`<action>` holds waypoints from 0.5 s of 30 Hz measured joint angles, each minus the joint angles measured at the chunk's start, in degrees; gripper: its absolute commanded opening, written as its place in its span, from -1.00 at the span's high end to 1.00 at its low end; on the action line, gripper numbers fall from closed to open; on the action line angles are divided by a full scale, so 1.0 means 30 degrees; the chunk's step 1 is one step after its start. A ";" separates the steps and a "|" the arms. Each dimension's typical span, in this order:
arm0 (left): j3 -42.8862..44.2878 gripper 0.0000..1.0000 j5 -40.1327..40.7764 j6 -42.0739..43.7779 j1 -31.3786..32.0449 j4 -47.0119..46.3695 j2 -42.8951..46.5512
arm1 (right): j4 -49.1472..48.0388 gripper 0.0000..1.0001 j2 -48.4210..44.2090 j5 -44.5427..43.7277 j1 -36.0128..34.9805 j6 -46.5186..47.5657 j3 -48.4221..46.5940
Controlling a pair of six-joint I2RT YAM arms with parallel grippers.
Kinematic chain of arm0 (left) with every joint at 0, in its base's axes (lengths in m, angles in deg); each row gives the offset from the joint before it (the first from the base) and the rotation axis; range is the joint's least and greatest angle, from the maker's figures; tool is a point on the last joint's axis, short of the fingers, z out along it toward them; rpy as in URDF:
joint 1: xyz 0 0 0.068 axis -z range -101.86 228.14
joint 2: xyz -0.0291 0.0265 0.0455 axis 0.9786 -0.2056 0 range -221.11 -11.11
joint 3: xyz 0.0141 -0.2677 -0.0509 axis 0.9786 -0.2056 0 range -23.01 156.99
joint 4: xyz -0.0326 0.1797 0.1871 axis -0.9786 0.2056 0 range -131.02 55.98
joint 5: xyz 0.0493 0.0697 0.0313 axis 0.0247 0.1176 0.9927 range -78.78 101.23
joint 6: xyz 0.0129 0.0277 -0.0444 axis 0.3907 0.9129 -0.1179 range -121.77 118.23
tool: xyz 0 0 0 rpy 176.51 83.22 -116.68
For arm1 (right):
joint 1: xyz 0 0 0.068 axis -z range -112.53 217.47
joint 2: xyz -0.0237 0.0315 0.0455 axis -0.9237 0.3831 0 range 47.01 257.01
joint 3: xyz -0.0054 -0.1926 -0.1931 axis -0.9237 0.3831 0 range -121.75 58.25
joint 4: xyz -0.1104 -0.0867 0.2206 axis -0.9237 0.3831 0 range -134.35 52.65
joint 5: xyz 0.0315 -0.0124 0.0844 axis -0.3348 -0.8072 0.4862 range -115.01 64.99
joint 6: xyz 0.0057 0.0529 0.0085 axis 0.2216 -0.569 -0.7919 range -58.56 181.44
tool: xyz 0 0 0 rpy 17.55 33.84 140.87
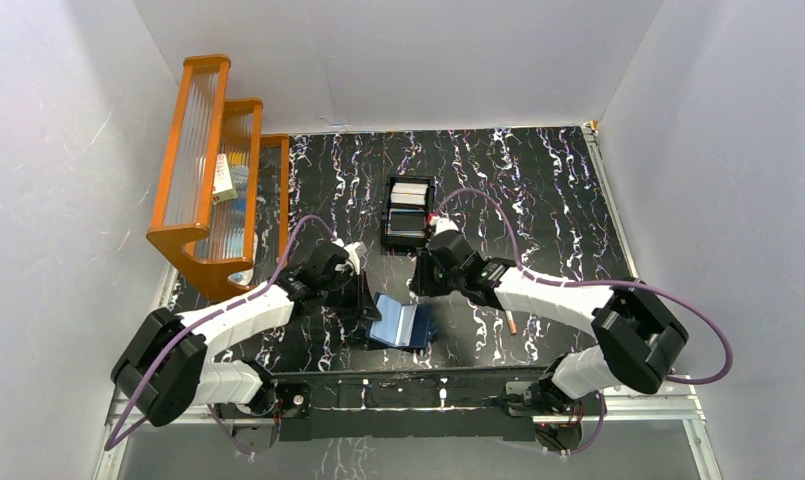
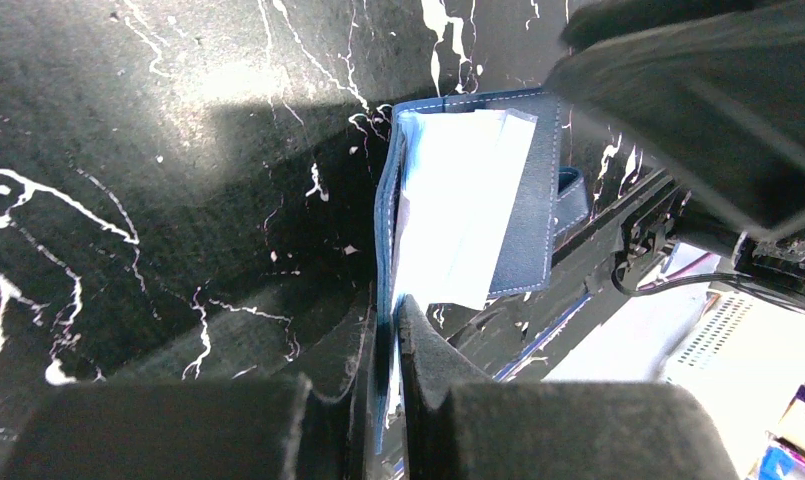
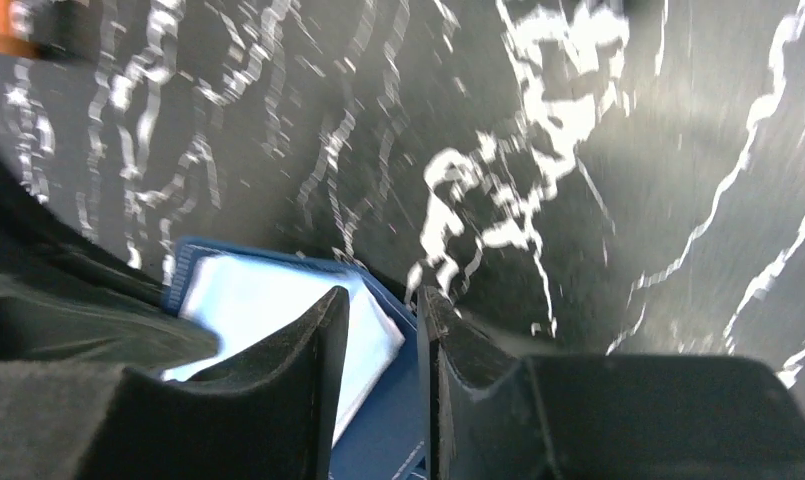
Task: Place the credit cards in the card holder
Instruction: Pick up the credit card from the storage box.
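Clamping the left gripper [image 2: 386, 305] tight on the edge of the card holder [image 2: 526, 200], with the thin blue flap caught in the pinch and no gap showing beside it. Holding that card holder spread open, lighter blue inside facing up, on the black marbled table [image 1: 538, 190], just nearer the arm bases than the black box [image 1: 388, 215]. Showing a white card [image 2: 456, 190] lying flat across the open inside, touching the leather and covering most of one half, with a navy stitched border running along one side of it. Hovering the right gripper [image 3: 383, 295] over the corner of the card holder on the side toward the black box, jaws standing partly apart and gripping nothing. Seeing only blue leather and a white card corner through that gap, and failing to make out from the blurred wrist view any contact with the leather. Reaching in with both arms from opposite sides, placing the left gripper nearer the bases than the black box and slightly to its left, and the right gripper just in front of the black box. Storing more credit cards [image 1: 409, 193], white and pale grey, inside the black box. Leaving a thin copper-coloured stick [image 1: 515, 322] on the table, right of the black box and nearer the bases. Standing an orange rack [image 1: 203, 170] well to the left of the black box.
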 measured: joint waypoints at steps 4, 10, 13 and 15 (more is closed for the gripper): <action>0.0073 1.00 0.0423 0.0138 0.0000 0.0780 0.0772 | -0.0044 0.18 -0.0444 -0.0299 0.0219 0.2761 -0.1829; 0.0073 1.00 0.0517 0.0131 0.0000 0.1319 0.1632 | 0.0255 0.10 0.1013 -0.0415 0.2310 0.8174 -0.6091; 0.0073 1.00 0.0517 0.0131 0.0000 0.1450 0.2069 | -0.0539 0.03 0.2157 -0.0328 0.3235 1.1453 -0.7104; 0.0073 1.00 0.0517 0.0066 0.0000 0.1545 0.2390 | -0.1173 0.00 0.2936 -0.0255 0.3534 1.3602 -0.7125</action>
